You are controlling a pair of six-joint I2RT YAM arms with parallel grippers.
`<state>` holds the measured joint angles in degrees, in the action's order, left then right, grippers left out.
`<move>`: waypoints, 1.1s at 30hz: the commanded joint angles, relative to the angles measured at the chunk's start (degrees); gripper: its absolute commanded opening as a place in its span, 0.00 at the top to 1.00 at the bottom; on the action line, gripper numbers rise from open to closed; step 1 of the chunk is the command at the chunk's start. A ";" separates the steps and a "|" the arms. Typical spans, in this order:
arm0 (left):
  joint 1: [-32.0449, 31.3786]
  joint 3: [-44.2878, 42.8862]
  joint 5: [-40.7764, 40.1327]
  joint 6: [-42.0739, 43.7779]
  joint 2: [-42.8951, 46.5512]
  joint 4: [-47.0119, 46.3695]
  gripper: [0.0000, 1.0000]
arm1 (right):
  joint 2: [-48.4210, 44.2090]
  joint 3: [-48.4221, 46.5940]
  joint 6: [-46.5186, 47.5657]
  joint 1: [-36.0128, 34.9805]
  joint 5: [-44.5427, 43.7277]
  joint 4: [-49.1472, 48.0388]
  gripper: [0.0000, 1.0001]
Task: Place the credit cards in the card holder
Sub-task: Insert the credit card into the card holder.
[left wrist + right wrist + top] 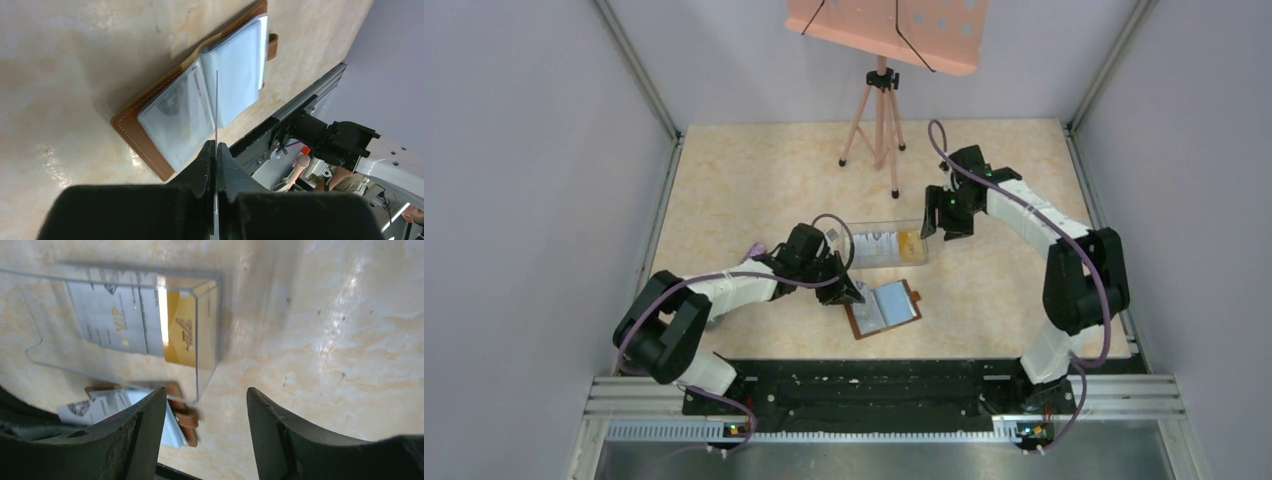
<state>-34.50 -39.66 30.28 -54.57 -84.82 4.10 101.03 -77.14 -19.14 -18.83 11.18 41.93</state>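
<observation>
Here sit one card holder [884, 308] and one clear box [45, 352] showing two cards [112, 322]

A: Colours of the two arms?
B: White shells on the long links of left arm [734, 288] and right arm [1024, 215]. Black housings at the joints, blocky with rounded corners.
A: Any wiring?
B: Thin purple cable [931, 138] along each arm, loose in loops near elbow and wrist.
A: And the ends?
B: Matte black. On left gripper [216, 146], thick wedges with flat inner faces. On right gripper [205, 392], broad curved blades, slightly scuffed. Small green light [951, 197] on the right arm's wrist housing.
</observation>
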 commanded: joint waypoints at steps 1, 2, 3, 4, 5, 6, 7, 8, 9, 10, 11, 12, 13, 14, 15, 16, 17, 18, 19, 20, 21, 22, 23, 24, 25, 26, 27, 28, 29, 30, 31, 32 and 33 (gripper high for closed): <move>-0.28 2.53 -2.26 -2.38 0.76 -4.55 1.00 | -9.07 7.18 0.35 0.23 3.63 -0.58 0.40; -0.31 3.52 -2.37 -3.01 0.93 -6.21 1.00 | -10.61 9.48 0.05 0.12 5.21 -1.32 0.40; -0.43 4.88 -2.57 -3.84 1.16 -7.47 1.00 | -11.84 12.73 -0.23 -0.16 6.58 -2.21 0.41; -0.62 5.90 -2.74 -4.72 1.34 -8.90 1.00 | -12.89 15.11 -0.56 -0.64 7.22 -3.07 0.41; -0.88 6.92 -3.02 -5.71 1.52 -10.53 1.00 | -13.72 17.24 -0.89 -1.24 7.76 -3.96 0.41; -1.10 7.79 -3.42 -6.55 1.75 -11.85 1.00 | -14.34 19.39 -1.50 -1.74 8.48 -5.14 0.42; -1.44 8.44 -3.96 -7.19 1.96 -13.11 1.00 | -14.85 21.52 -2.12 -2.25 9.60 -6.74 0.43; -1.84 9.08 -4.47 -8.00 1.99 -14.07 1.00 | -15.25 23.61 -2.88 -2.78 10.84 -8.56 0.43; -2.21 9.49 -4.86 -8.43 1.98 -15.25 1.00 | -15.53 25.21 -3.77 -3.26 12.33 -10.39 0.45; -2.64 9.85 -5.29 -8.71 1.92 -16.13 1.00 | -15.64 26.89 -4.82 -3.75 12.94 -12.23 0.45; -3.03 10.15 -5.58 -8.98 1.82 -16.86 1.00 | -15.64 28.50 -5.74 -4.26 13.70 -14.29 0.46; -3.48 10.39 -5.85 -9.29 1.69 -17.84 1.00 | -15.59 29.75 -6.53 -4.69 14.33 -16.32 0.47; -3.94 10.67 -6.23 -9.59 1.66 -18.77 1.00 | -15.59 30.97 -7.32 -5.02 14.54 -17.98 0.49; -4.33 10.80 -6.78 -9.93 1.62 -19.34 1.00 | -15.68 32.26 -7.99 -5.33 14.83 -20.15 0.49; -4.79 10.86 -7.49 -9.97 1.65 -19.63 1.00 | -15.71 33.38 -8.71 -5.60 15.25 -21.95 0.50; -5.13 10.83 -8.34 -10.08 1.55 -19.66 1.00 | -15.69 34.31 -9.47 -5.93 15.55 -23.41 0.52; -5.42 10.83 -8.63 -10.19 1.52 -19.99 1.00 | -15.59 35.08 -9.97 -6.15 15.79 -24.77 0.55; -5.59 10.83 -8.77 -10.21 1.52 -20.34 1.00 | -15.53 35.95 -10.54 -6.40 16.25 -25.74 0.57; -5.72 10.77 -9.03 -10.21 1.50 -20.50 1.00 | -15.47 36.60 -10.90 -6.67 16.43 -26.52 0.59; -5.89 10.76 -9.28 -10.14 1.57 -20.67 1.00 | -15.39 37.42 -11.39 -6.88 16.75 -27.10 0.60; -6.07 10.79 -9.62 -10.00 1.63 -20.83 1.00 | -15.35 38.09 -11.76 -7.11 17.21 -27.68 0.62; -6.22 10.79 -9.85 -9.90 1.69 -20.85 1.00 | -15.39 38.64 -12.03 -7.32 17.47 -27.84 0.64; -6.29 10.87 -9.95 -9.82 1.61 -21.11 1.00 | -15.50 39.35 -12.47 -7.59 17.85 -28.13 0.65; -6.36 10.96 -9.99 -9.78 1.54 -21.32 1.00 | -15.67 40.02 -12.86 -7.73 18.44 -28.47 0.66; -6.37 11.07 -9.99 -9.79 1.50 -21.37 1.00 | -15.78 40.71 -13.42 -7.98 18.95 -28.63 0.69; -6.38 11.20 -10.04 -9.81 1.54 -21.34 1.00 | -16.04 41.32 -14.15 -8.31 19.52 -28.87 0.70; -6.37 11.23 -10.05 -9.88 1.49 -21.37 1.00 | -16.53 42.19 -14.87 -8.75 20.08 -29.28 0.70; -6.42 11.49 -10.14 -9.82 1.62 -21.40 1.00 | -17.18 42.91 -15.80 -9.22 20.78 -29.91 0.70; -6.39 11.67 -10.17 -9.85 1.77 -21.33 1.00 | -17.66 43.74 -16.94 -9.76 21.38 -30.87 0.70; -6.37 11.83 -10.30 -9.69 1.95 -21.19 1.00 | -17.95 44.40 -18.20 -10.24 22.17 -31.98 0.71; -6.38 11.96 -10.45 -9.64 2.17 -20.78 1.00 | -18.12 44.93 -19.39 -10.96 22.84 -32.98 0.71; -6.37 12.04 -10.61 -9.32 2.54 -20.16 1.00 | -18.30 45.08 -20.35 -11.47 23.27 -33.56 0.71; -6.37 12.18 -10.75 -9.08 3.11 -19.55 1.00 | -18.51 45.00 -20.55 -11.76 23.05 -33.48 0.71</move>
<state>-40.60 -28.18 20.86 -64.40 -84.66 -14.57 84.42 -33.17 -35.79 -28.51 32.40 12.10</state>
